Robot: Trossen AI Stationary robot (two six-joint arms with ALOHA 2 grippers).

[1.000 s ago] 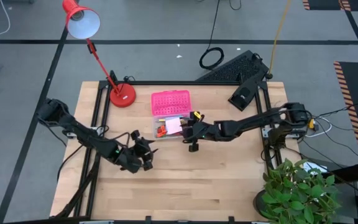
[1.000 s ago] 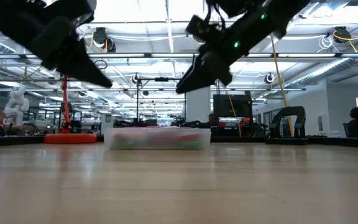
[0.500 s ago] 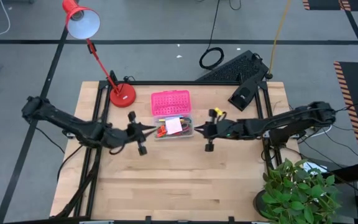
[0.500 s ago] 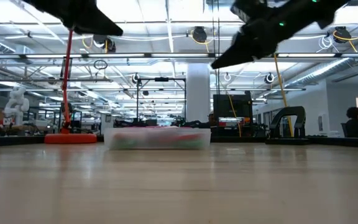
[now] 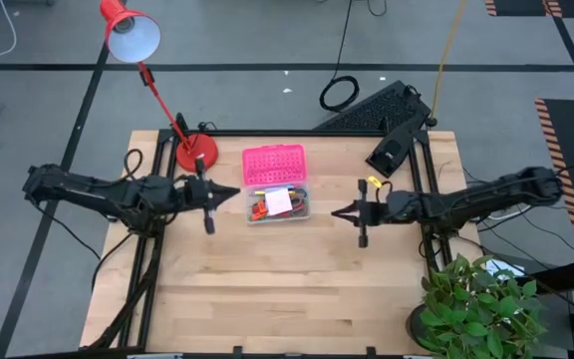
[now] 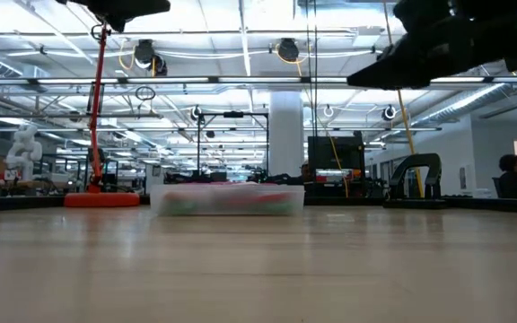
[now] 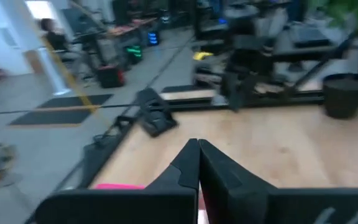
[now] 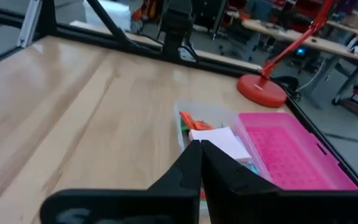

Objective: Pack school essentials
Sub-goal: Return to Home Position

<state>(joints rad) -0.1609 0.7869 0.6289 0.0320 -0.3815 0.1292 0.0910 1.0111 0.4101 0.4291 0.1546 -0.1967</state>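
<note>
Two dark, slim jointed arms — each end effector black, tapering to a point.

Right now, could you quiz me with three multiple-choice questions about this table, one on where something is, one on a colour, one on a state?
1. Where does the red desk lamp stand?
A. beside the plant
B. at the table's far left corner
C. inside the clear box

2. What colour is the lid lying behind the clear box?
A. pink
B. blue
C. yellow

3. How are the jaws of the left gripper?
A. wide open
B. shut, holding nothing
C. clamped on scissors

Answers:
1 B, the high view shows its base by that corner.
2 A, it is bright pink in the high view and the right wrist view.
3 B, the left wrist view shows both tips pressed together, bare.
</note>
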